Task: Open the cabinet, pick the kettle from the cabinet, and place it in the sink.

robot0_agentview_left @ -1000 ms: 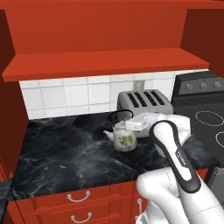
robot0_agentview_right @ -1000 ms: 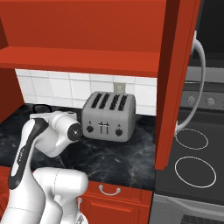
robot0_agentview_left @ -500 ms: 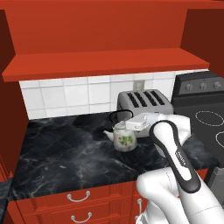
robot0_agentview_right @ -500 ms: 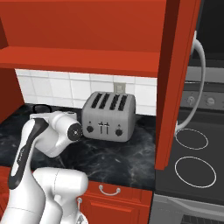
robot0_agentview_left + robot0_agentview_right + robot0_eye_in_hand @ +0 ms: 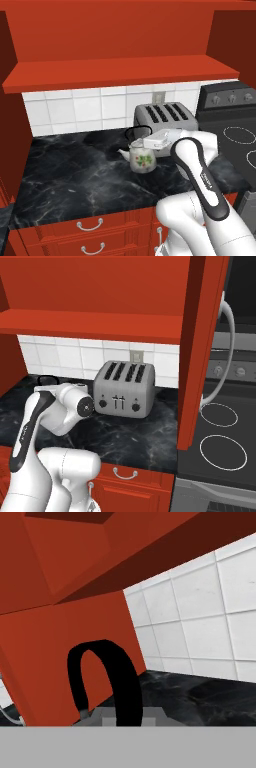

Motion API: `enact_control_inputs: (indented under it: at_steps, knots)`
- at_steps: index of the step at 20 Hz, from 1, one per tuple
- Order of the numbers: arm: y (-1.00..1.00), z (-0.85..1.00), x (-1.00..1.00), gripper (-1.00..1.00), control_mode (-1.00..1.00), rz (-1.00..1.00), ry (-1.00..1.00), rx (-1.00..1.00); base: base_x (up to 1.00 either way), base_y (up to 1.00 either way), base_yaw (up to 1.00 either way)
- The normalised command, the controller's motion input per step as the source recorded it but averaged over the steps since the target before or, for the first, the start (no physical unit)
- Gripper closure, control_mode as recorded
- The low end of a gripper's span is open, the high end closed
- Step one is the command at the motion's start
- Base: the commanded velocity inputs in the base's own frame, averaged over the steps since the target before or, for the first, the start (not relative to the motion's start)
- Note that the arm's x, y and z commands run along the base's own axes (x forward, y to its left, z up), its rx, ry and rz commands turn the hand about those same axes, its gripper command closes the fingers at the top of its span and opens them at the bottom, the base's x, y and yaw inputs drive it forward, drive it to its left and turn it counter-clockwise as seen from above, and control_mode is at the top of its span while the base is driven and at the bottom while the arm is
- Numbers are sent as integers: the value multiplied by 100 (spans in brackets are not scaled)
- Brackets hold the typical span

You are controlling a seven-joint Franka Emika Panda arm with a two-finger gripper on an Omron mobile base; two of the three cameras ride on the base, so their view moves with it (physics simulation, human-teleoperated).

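Above the black marble counter (image 5: 75,175), near its back edge and toward the right end, the white arm bends forward at the elbow, forearm lying nearly level and the hand reaching leftward over the kettle (image 5: 143,159). The gripper (image 5: 150,141) sits at the kettle's top, closed tight on the thin black hoop handle (image 5: 107,682); in the hand view the hoop arcs up right at the fingers, flat and matte. Whether the kettle rests on the counter or hangs just off it cannot be told.

Kettle: small, white, rounded, smooth glaze, red-and-green floral mark on its side, short spout pointing left. It stands just in front of the toaster (image 5: 125,388), near it but apart.

Toaster: silver, brushed-metal look, boxy with rounded corners, four dark slots on top, small knobs and levers on the front face. It sits against the white tiled backsplash (image 5: 85,107), square tiles with thin grout lines.

Counter: black stone veined with pale grey. Below its front edge, red drawers (image 5: 92,227) with small curved silver handles.

Overhead, the cabinet (image 5: 115,45), red wood, flat matte finish; its bottom shelf juts out above the tiles. One door (image 5: 202,346) stands swung open, edge-on in the right base view, between the toaster and the black stove (image 5: 220,441) with its white ring burners.
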Motion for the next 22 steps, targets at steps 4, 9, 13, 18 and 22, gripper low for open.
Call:
enact_control_inputs:
  at_steps: [4, 9, 13, 18, 22]
  knots:
    - [0, 0, 0, 100, -100, 0, 0, 0, 0, 0, 0]
    - [0, 0, 0, 100, 100, 0, 0, 0, 0, 0, 0]
    - [0, 0, 0, 100, 100, 0, 0, 0, 0, 0, 0]
    - [0, 0, 0, 100, 100, 0, 0, 0, 0, 0, 0]
    - [0, 0, 0, 100, 100, 0, 0, 0, 0, 0, 0]
